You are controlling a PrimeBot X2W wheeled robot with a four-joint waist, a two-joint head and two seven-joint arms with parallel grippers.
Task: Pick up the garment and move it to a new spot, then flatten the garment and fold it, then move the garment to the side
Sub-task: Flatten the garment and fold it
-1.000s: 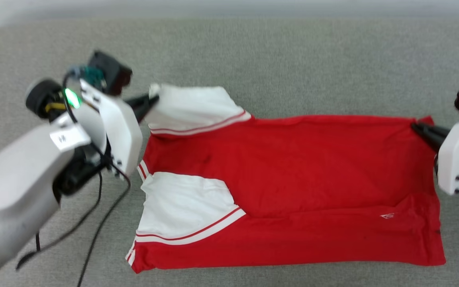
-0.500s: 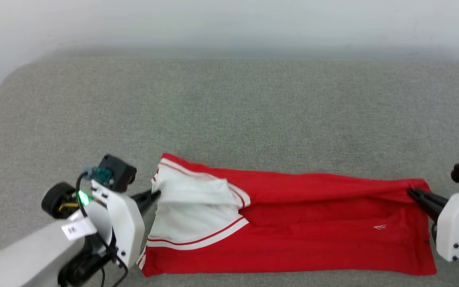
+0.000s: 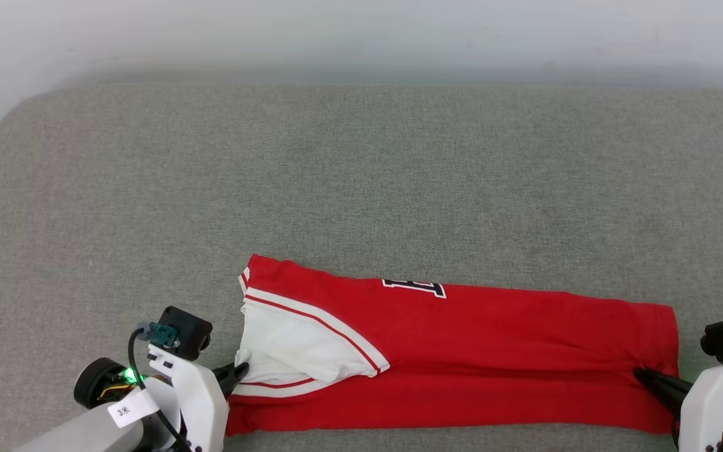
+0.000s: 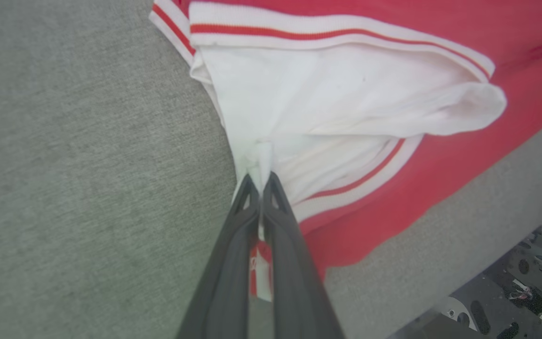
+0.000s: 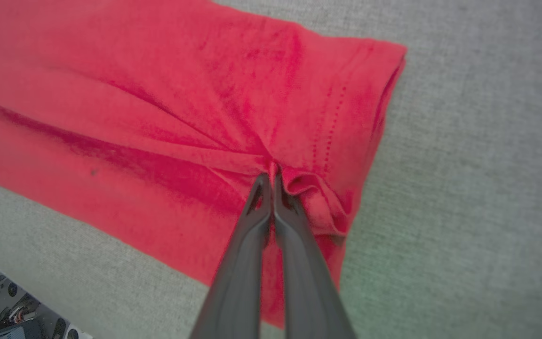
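The garment [image 3: 474, 351], a red T-shirt with white sleeves and striped trim, lies folded lengthwise as a long strip near the front edge of the grey surface. A black-and-white print shows on its upper layer. My left gripper [image 3: 240, 369] is shut on the white sleeve fabric at the garment's left end; in the left wrist view the fingertips [image 4: 260, 181] pinch a white fold of the garment [image 4: 346, 94]. My right gripper [image 3: 641, 374] is shut on the red hem at the right end; in the right wrist view it [image 5: 270, 179] pinches a bunched fold of the garment [image 5: 181, 103].
The grey fabric surface [image 3: 361, 176] stretches wide behind the garment up to a pale wall. Its front edge runs just below the garment, with dark floor clutter [image 4: 525, 287] beyond it in the left wrist view.
Both grippers pulled the far edge of the garment toward the front edge, folding the far half over the near half. The head camera also tilted up, showing the wall.
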